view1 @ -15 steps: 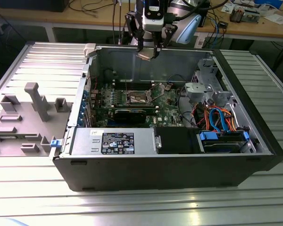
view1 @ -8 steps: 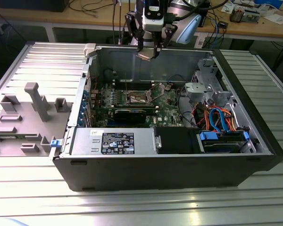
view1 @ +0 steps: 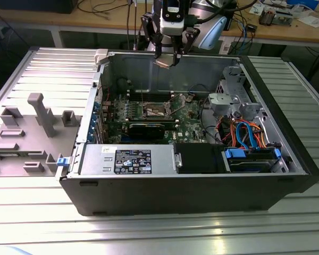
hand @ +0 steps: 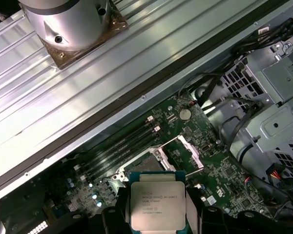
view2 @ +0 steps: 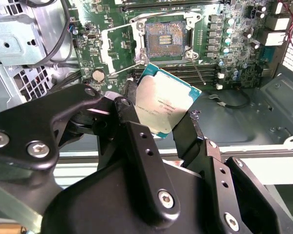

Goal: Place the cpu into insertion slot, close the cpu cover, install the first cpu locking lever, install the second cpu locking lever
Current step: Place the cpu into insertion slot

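I read the gripper (view1: 166,58) clenched on the cpu (view1: 165,62); in the exterior view it hangs above the open case (view1: 175,186) at the case's 12 o'clock rim, well clear of the board.

In the second wrist view the black fingers (view2: 189,130) pinch two opposite edges of the cpu (view2: 163,103), metal top toward the camera, chip tilted; in the first wrist view the same grasp, cpu (hand: 157,203) flat-on.

Case contents, exterior view:
- green motherboard (view1: 149,119) on the floor at centre
- silver power supply (view1: 127,159) at 7 o'clock
- drive cage (view1: 250,159) with blue parts at 4 o'clock
- orange and blue cables (view1: 243,132) at 3 o'clock

The insertion slot (view2: 166,39) sits on the motherboard, pin field exposed; the cpu cover (view2: 118,46) is flipped off it, just beside; both also in the first wrist view, slot (hand: 146,163), cover (hand: 186,150).

Grey fixture tray (view1: 21,143) sits at the case's 9 o'clock, the exterior view's left; all on a ribbed metal table (view1: 149,234).
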Available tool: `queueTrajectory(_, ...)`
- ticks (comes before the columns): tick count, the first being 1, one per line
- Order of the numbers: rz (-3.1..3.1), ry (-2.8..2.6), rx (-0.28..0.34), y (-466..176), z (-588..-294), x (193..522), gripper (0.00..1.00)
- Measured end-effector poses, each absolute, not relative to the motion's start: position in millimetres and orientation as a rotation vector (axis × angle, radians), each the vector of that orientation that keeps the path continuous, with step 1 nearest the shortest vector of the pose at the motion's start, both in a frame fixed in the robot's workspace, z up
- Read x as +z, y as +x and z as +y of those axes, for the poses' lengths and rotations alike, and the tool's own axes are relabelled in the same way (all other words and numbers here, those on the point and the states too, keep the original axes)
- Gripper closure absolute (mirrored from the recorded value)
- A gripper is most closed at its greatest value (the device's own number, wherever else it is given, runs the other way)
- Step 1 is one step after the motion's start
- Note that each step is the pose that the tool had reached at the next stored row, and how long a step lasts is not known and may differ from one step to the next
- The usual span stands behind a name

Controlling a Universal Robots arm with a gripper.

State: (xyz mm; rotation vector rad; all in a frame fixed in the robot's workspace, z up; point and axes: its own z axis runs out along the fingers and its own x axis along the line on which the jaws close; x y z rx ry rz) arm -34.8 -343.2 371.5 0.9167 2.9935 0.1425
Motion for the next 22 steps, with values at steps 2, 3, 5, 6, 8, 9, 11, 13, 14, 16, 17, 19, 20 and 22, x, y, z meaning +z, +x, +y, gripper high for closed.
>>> queueTrajectory(2, 2.990, 0.928, 0.143, -34.8, -343.2, 371.5, 0.46)
queueTrajectory(3, 2.988, 0.932, 0.142, -34.8, -343.2, 371.5, 0.46)
queueTrajectory(5, 2.988, 0.934, 0.142, -34.8, -343.2, 371.5, 0.46)
queueTrajectory(6, 2.987, 0.935, 0.142, -34.8, -343.2, 371.6, 0.46)
queueTrajectory(8, 2.987, 0.935, 0.142, -34.8, -343.2, 371.5, 0.46)
queueTrajectory(9, 2.987, 0.935, 0.142, -34.8, -343.2, 371.5, 0.46)
queueTrajectory(11, 2.987, 0.935, 0.142, -34.8, -343.2, 371.5, 0.46)
queueTrajectory(13, 2.987, 0.936, 0.142, -34.8, -343.2, 371.5, 0.46)
queueTrajectory(14, 2.987, 0.937, 0.142, -34.8, -343.2, 371.5, 0.46)
queueTrajectory(16, 2.986, 0.940, 0.142, -34.8, -343.2, 371.5, 0.46)
queueTrajectory(17, 2.984, 0.943, 0.142, -34.8, -343.2, 371.5, 0.46)
queueTrajectory(19, 2.981, 0.954, 0.142, -34.8, -343.2, 371.5, 0.46)
queueTrajectory(20, 2.979, 0.959, 0.142, -34.8, -343.2, 371.5, 0.46)
queueTrajectory(22, 2.974, 0.972, 0.142, -34.8, -343.2, 371.5, 0.46)
